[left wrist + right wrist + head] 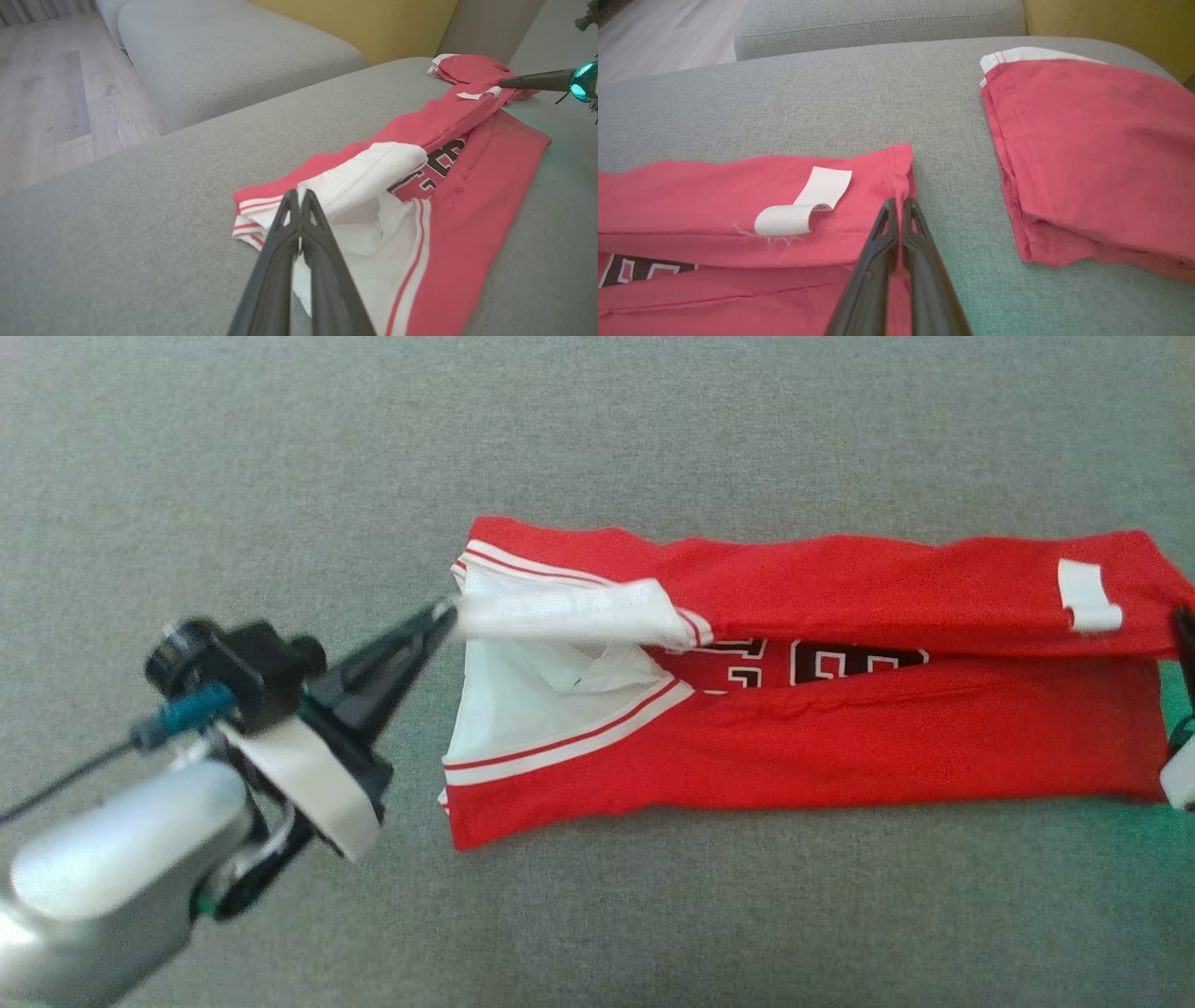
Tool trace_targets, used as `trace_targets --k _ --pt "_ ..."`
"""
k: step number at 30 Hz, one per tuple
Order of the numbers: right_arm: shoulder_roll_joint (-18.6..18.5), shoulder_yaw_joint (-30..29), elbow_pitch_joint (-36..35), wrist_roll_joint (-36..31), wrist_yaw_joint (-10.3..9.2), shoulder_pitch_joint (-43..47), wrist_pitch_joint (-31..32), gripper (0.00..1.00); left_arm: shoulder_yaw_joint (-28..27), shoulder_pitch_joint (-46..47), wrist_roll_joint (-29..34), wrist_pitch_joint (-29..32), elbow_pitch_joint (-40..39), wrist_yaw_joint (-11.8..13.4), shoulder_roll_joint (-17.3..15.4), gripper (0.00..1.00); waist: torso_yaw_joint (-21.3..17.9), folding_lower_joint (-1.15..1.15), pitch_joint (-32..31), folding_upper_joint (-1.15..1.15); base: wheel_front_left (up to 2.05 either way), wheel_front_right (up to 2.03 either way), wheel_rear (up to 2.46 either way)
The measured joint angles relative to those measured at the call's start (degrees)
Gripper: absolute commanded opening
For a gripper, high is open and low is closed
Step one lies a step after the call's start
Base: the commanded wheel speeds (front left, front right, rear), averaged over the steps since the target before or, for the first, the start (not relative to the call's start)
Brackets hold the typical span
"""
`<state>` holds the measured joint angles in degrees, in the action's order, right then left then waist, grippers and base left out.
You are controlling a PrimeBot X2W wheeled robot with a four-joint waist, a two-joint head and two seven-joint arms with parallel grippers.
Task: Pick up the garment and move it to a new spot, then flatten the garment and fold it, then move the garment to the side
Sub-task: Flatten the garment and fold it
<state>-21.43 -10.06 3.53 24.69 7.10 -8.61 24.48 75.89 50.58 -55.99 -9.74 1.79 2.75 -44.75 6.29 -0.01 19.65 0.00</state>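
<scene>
The garment [840,747] is a red jersey with white trim and black lettering, lying lengthwise on a grey sofa seat with its long sides folded in. My left gripper [446,611] is shut on a white folded edge at the garment's collar end; in the left wrist view the fingertips [299,193] pinch that white fold [373,168]. My right gripper [899,201] is shut on the red hem of the upper flap at the opposite end, next to a curled white label [803,205]. It also shows at the head view's right edge [1186,621] and in the left wrist view [507,84].
A second red garment [1092,154], folded, lies on the seat just beyond the hem end. The grey seat [280,476] stretches wide around the jersey. Another grey cushion [224,51], a yellow backrest [373,23] and wooden floor [46,93] lie beyond the seat's edge.
</scene>
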Motion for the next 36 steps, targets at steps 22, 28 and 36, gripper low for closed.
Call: trace_targets --k 22,28,36 --pt "1.9 -2.4 4.5 0.5 0.00 3.4 -0.9 0.00 -0.1 -12.0 0.0 -2.2 1.0 1.7 4.1 0.00 1.3 0.02 0.0 0.00 0.00 0.00 0.00" --pt "2.7 -1.7 5.2 0.6 0.00 3.4 -2.4 1.00 -0.4 -13.6 -0.1 -3.1 4.4 1.4 6.8 0.65 1.0 0.02 -0.8 0.00 0.00 0.00 0.00" --pt "7.8 -3.7 3.4 0.1 0.00 8.0 -8.8 1.00 -8.7 -20.1 -0.4 -4.5 7.6 5.5 11.4 1.00 0.3 0.01 -4.3 0.00 0.00 0.00 0.00"
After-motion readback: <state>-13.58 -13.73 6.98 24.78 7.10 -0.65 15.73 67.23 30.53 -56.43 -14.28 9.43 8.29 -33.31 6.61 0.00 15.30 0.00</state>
